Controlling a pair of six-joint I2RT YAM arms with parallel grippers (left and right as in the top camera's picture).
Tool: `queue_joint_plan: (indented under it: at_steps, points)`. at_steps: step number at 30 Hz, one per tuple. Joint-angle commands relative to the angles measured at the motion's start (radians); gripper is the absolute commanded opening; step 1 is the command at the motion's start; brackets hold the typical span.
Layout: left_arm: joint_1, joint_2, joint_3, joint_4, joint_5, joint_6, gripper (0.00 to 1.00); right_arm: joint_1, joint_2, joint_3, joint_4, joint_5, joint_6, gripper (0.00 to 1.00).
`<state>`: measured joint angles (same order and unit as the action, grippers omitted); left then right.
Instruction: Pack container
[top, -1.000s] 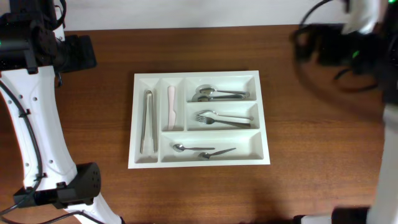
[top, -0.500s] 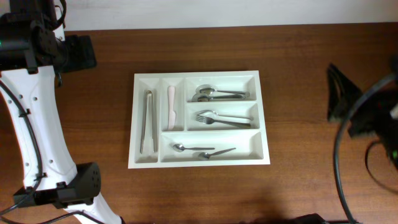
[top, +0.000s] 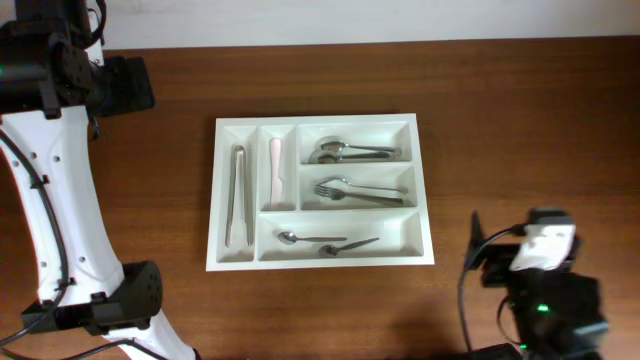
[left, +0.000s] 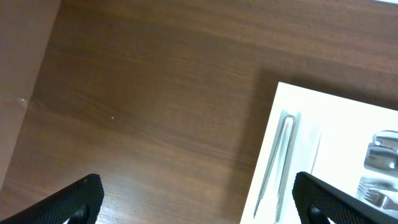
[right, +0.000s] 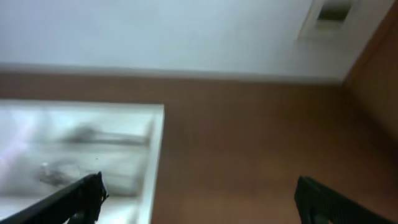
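A white cutlery tray (top: 425, 190) sits mid-table. It holds metal tongs (top: 238, 195), a pale knife (top: 275, 172), spoons (top: 345, 152), forks (top: 350, 190) and small spoons (top: 320, 241), each kind in its own compartment. My left gripper (left: 198, 202) is open and empty, high above the table left of the tray (left: 311, 155); the tongs (left: 277, 158) show in its view. My right gripper (right: 202, 199) is open and empty; it is high above the table at the front right. The tray (right: 155, 143) shows blurred in the right wrist view.
The left arm (top: 45, 150) rises along the table's left side, its base (top: 110, 305) at the front left. Bare wooden tabletop (top: 500, 130) surrounds the tray. A white wall lies beyond the table's far edge (right: 186, 37).
The right arm has swept from the far right corner down the right side to the front right of the table. The left arm and the cutlery have not moved.
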<state>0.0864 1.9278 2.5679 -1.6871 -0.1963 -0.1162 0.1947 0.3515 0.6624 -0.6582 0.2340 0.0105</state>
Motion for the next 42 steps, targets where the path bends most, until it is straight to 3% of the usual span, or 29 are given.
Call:
queue_joint_plan:
  at_steps: [1, 7, 20, 25, 42]
  points:
    - [0.002, -0.019, 0.016, 0.0, -0.01, 0.006, 0.99, 0.006, -0.102, -0.169, 0.013, 0.002, -0.001, 0.99]
    - [0.002, -0.019, 0.016, 0.0, -0.01, 0.006, 0.99, 0.006, -0.194, -0.318, 0.037, 0.007, 0.006, 0.99]
    - [0.002, -0.019, 0.016, 0.0, -0.01, 0.006, 0.99, -0.046, -0.201, -0.469, 0.168, 0.013, 0.038, 0.99]
    - [0.002, -0.019, 0.016, 0.0, -0.01, 0.006, 0.99, -0.111, -0.201, -0.478, 0.171, 0.014, 0.058, 0.99]
    - [0.002, -0.019, 0.016, 0.0, -0.01, 0.006, 0.99, -0.111, -0.27, -0.532, 0.206, 0.006, 0.058, 0.99]
